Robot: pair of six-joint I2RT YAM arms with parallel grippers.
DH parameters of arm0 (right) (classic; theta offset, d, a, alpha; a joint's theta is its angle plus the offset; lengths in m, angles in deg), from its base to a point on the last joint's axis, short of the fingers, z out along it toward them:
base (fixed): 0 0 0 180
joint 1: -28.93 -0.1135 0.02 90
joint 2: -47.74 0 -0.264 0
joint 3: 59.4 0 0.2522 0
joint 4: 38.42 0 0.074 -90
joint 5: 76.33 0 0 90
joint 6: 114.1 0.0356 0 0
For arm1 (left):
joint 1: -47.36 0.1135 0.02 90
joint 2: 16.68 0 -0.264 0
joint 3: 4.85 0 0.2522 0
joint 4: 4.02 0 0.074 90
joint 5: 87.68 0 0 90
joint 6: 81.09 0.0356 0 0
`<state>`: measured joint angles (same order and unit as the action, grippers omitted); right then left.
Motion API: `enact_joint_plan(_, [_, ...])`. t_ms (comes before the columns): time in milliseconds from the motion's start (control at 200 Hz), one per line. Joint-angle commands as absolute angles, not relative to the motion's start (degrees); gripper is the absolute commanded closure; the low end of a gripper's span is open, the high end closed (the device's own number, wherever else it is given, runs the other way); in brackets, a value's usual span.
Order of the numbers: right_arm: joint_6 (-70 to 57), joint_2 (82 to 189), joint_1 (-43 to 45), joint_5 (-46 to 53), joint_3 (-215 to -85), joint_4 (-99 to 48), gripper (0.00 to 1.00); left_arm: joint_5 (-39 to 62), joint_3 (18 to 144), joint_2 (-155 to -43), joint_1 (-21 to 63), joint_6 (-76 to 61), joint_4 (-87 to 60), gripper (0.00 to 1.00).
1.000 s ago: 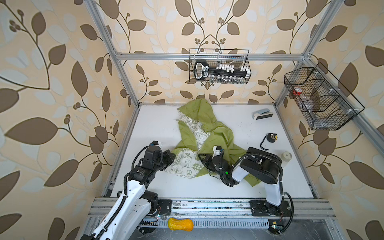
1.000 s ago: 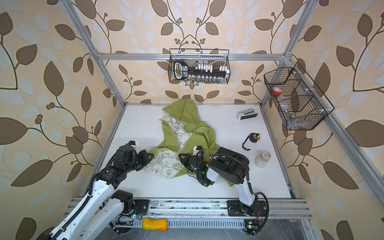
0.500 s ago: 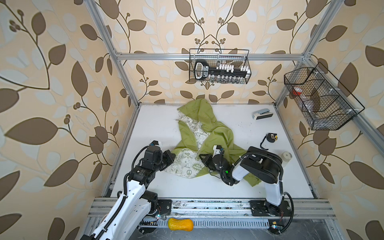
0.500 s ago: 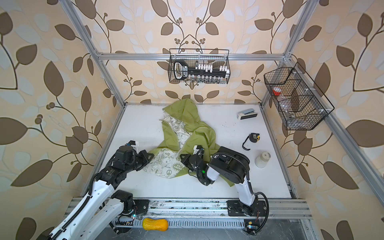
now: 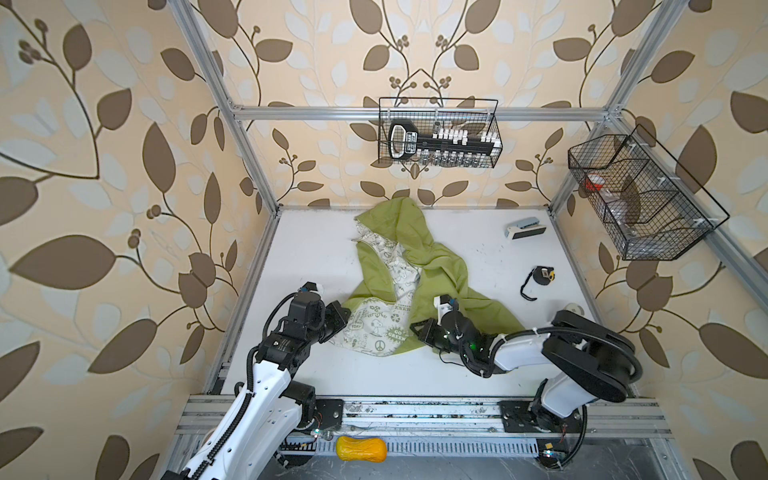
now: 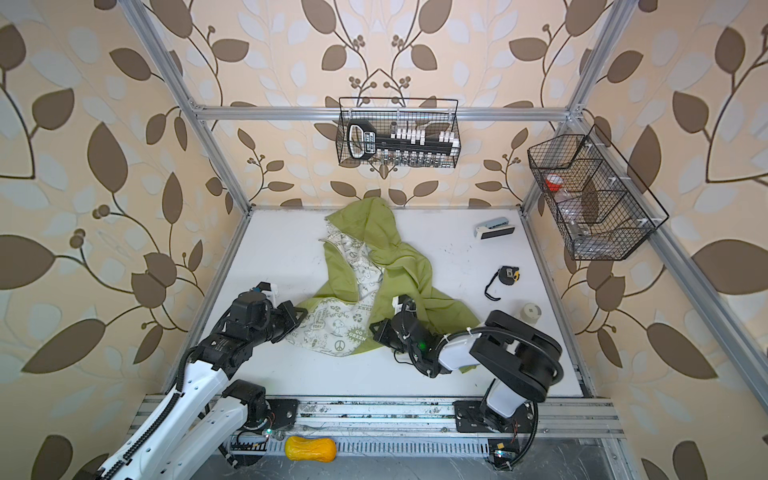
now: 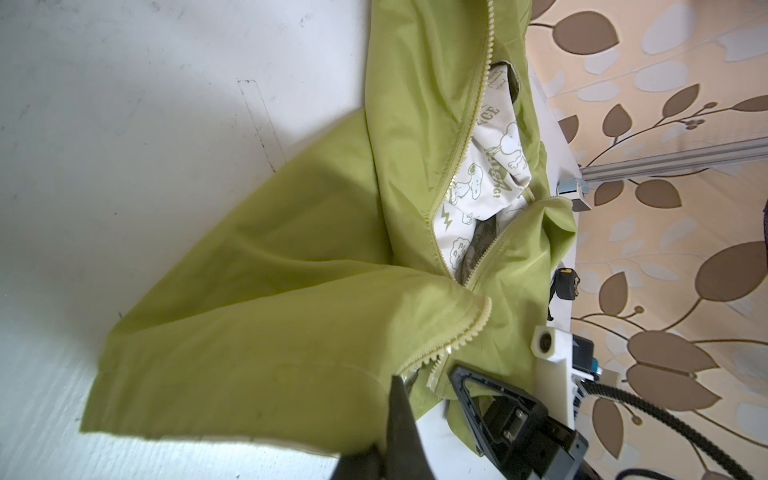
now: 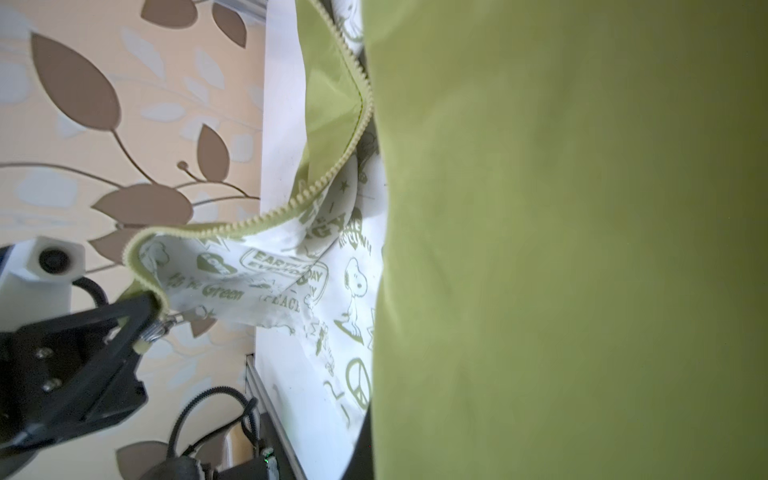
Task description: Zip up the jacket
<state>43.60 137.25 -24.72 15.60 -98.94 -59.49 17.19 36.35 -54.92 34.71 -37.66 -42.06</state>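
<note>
The left gripper (image 5: 341, 319) is clamped shut on the bottom end of one zipper edge of the jacket (image 5: 436, 266). In the right wrist view its black fingers (image 8: 137, 320) pinch the cream zipper teeth (image 8: 291, 203) just where the small metal slider (image 8: 166, 324) sits, and the printed white lining (image 8: 270, 282) hangs from the grip.

The right gripper (image 5: 419, 332) is closed too, pinching the lower end of the other front panel. Green cloth drapes over it and fills most of its own wrist view. Both grippers sit near the front edge of the white table (image 5: 311, 249), apart from each other, with a turned-out flap of lining between them.

The jacket lies unzipped and rumpled across the middle of the table, its hood (image 5: 390, 220) reaching the back edge.

A black tape measure (image 5: 542, 275) lies near the right edge, and a small grey-and-white device (image 5: 525, 228) sits toward the back right corner. A white roll (image 5: 575, 309) stands at the right edge, beside the right arm. One wire basket (image 5: 438, 133) hangs on the back wall and a second wire basket (image 5: 640, 199) on the right wall.
</note>
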Motion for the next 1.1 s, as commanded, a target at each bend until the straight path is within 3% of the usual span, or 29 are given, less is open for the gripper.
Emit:
enact_joint_plan(0, [34.32,132.92,-26.50,21.76,-103.63,-33.14,1.00,16.91,38.36,-54.54,35.31,-36.53,-41.89,1.00])
enact_joint_plan(100, [30.67,131.75,-26.93,27.03,-106.66,-22.00,1.00,17.24,38.19,-55.00,35.32,-36.62,-41.42,1.00])
enact_joint_plan(310, [28.21,133.40,-27.49,29.84,-109.57,-16.50,1.00,17.53,37.55,-55.35,35.32,-37.04,-40.62,1.00])
enact_joint_plan(420, [27.84,135.26,-28.33,29.58,-110.89,-16.89,1.00,17.65,37.21,-55.26,35.32,-37.27,-40.42,1.00])
enact_joint_plan(655, [28.49,135.20,-29.54,29.71,-111.64,-18.52,0.83,17.87,36.90,-54.91,35.29,-37.39,-40.41,1.00])
enact_joint_plan(1095, [29.55,132.74,-29.60,27.49,-110.45,-23.89,0.76,18.15,36.50,-54.74,35.27,-37.63,-40.21,1.00])
